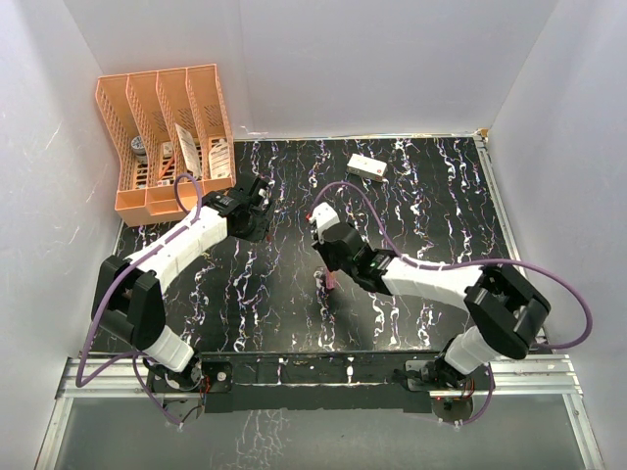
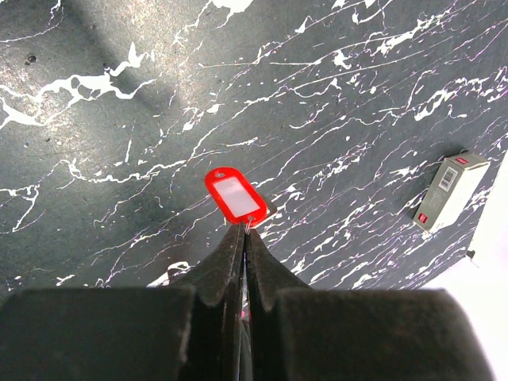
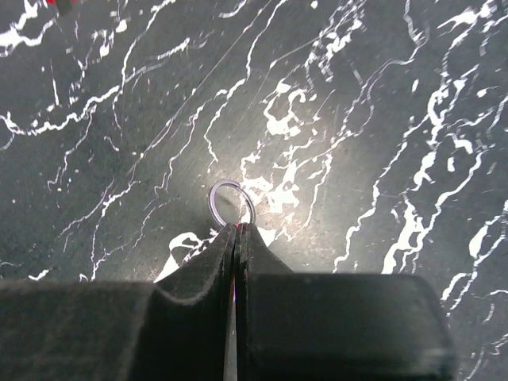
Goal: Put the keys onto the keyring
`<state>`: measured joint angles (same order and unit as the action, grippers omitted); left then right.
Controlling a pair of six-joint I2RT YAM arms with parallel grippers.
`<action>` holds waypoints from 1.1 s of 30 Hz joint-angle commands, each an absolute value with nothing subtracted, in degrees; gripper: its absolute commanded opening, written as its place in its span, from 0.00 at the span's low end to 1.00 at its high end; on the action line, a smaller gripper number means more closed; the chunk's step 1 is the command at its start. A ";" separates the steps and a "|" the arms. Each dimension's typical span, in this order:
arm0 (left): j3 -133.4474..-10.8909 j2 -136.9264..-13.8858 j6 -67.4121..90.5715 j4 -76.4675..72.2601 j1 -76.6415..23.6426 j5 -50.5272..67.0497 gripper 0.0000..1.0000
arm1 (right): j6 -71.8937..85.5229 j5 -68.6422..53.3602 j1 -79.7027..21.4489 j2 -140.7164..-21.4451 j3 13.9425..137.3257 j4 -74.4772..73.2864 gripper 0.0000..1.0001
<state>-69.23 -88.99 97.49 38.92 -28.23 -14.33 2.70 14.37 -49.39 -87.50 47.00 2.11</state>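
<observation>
In the left wrist view my left gripper [image 2: 244, 228] is shut on the small metal loop of the red-headed key [image 2: 234, 194]. The key's red head with a white panel sticks out past the fingertips, above the black marbled table. In the right wrist view my right gripper [image 3: 236, 225] is shut on the keyring [image 3: 211, 198], a thin metal ring that stands out from the tips. A trace of pink shows between the jaws. In the top view the left gripper [image 1: 265, 204] and the right gripper [image 1: 313, 215] face each other a short way apart. The pale metal key is mostly out of view.
A white rectangular box with red marks [image 1: 367, 167] lies at the back of the table and also shows in the left wrist view [image 2: 451, 190]. An orange slotted organizer [image 1: 167, 137] stands at the back left. White walls enclose the table.
</observation>
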 commanded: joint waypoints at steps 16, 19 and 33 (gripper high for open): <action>-69.08 -87.33 96.96 39.24 -27.95 -14.06 0.00 | 0.89 12.80 -49.15 -79.18 44.75 10.27 0.00; -69.17 -87.37 96.94 39.12 -27.95 -13.97 0.00 | 0.51 6.12 -48.84 -79.16 45.26 10.52 0.00; -69.04 -86.58 96.85 39.35 -27.95 -14.50 0.00 | 3.79 -10.81 -43.83 -90.35 47.88 12.25 0.00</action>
<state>-69.23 -88.99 97.30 38.79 -28.23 -14.33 2.31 -4.45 -45.56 -88.18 45.54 7.70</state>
